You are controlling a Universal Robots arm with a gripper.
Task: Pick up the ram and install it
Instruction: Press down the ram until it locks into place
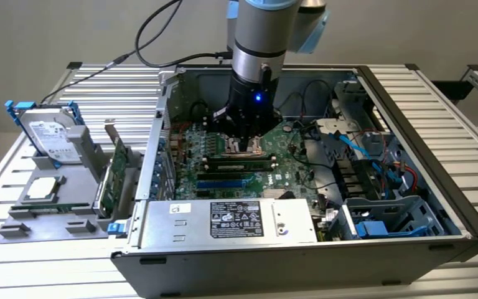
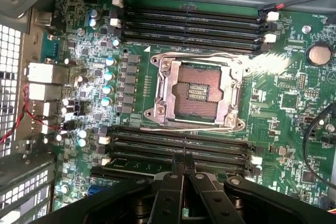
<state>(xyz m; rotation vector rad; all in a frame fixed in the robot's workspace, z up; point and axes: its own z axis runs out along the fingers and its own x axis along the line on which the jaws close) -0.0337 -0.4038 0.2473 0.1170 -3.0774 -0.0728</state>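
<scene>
1 gripper (image 2: pixel 184 157) hangs over the motherboard (image 2: pixel 294 103) inside the open computer case (image 1: pixel 438 156), its 2 fingers (image 2: pixel 172 182) pressed together; they pinch nothing. The ram (image 1: pixel 239 166) lies along the memory slots beside the CPU socket (image 2: pixel 197 94), close to the fingertips.
</scene>
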